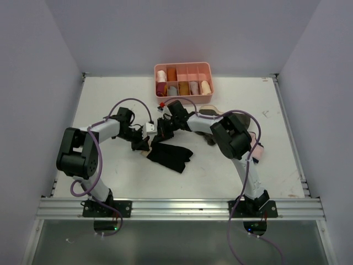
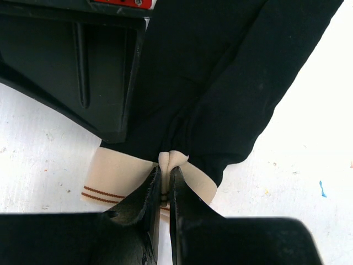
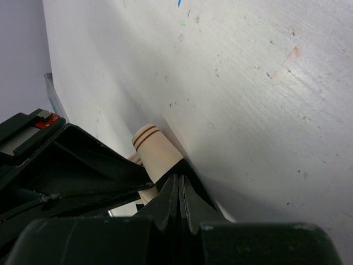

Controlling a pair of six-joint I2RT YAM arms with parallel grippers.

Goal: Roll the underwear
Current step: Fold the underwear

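Just left of the small black cloth underwear (image 1: 171, 156), low on the flat white table (image 1: 110, 105): the black two-fingered left pincer (image 1: 140, 144). Clamped tight on a little fold of the light beige band (image 2: 113, 179) at the edge of the underwear. Two thin brown lines along that band. Only a thin slit between the two fingers, with the fold stuck in it.

Next, the underwear itself: down on the table, a bit bunched up. Black part spread out to the right of the pinched fold.

At the top left corner of the underwear, just beside the left pincer: the black right pincer (image 1: 161, 134), tipped down to the table. Fingers (image 3: 168, 200) pressed fully together. Right beside the tips, the beige band again, curled up like a small tube, and a bit of black cloth. Cannot tell whether any cloth sits between these fingers.

Well behind the underwear, at the far edge of the table: a pink plastic box (image 1: 182, 65) with small square parts. Rolled cloths inside, in pink, brown, orange and cream.

Right of the underwear, behind the black right arm (image 1: 234, 135): a crumpled olive-brown cloth (image 1: 208, 112), mostly hidden. Further right again: a pale pink cloth (image 1: 256, 146), peeking out from behind the same arm.
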